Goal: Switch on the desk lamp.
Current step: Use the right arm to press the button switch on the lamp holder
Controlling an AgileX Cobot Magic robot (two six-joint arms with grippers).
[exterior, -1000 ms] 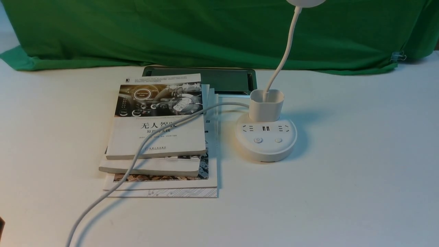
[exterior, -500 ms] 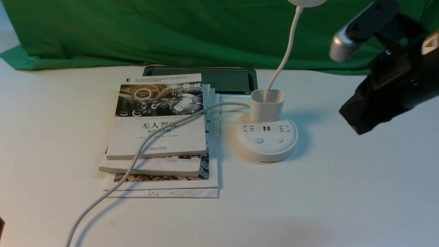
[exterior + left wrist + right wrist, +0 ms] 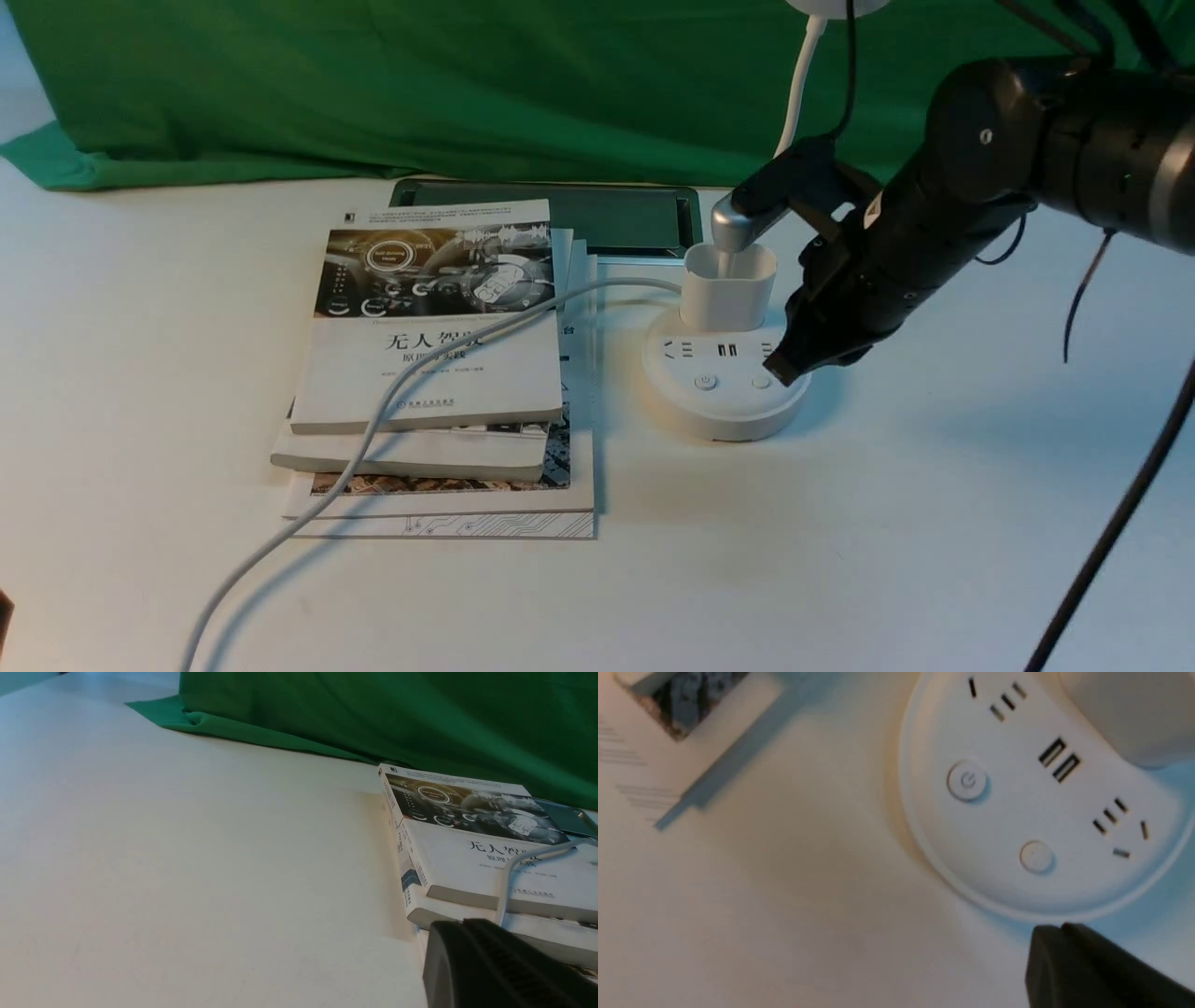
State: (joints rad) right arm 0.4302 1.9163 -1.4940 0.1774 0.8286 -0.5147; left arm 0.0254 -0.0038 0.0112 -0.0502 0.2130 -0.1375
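Observation:
The white desk lamp [image 3: 724, 406] stands right of centre on the table. Its round base carries sockets, USB ports, a power-symbol button [image 3: 705, 382] and a plain button [image 3: 761, 381]. A cup holder [image 3: 728, 289] and a thin gooseneck [image 3: 795, 103] rise from the base. My right gripper [image 3: 782, 373] is shut, with its tip just over the base's right edge beside the plain button. In the right wrist view the shut gripper [image 3: 1057, 928] hovers off the rim, with the plain button [image 3: 1035, 856] nearer than the power button [image 3: 966, 780]. My left gripper [image 3: 460, 924] is shut and empty, raised off the table at the front left, well short of the books.
A stack of books [image 3: 429, 373] lies left of the lamp, with the lamp's long white cable [image 3: 373, 420] draped over it toward the front edge. A dark tray [image 3: 597, 215] sits behind the books. Green cloth [image 3: 467, 84] covers the back. The right arm's black cable [image 3: 1111, 532] hangs at the right.
My right arm has come in from the right and swung down and left to the lamp's base. The lamp, books and cable have stayed put.

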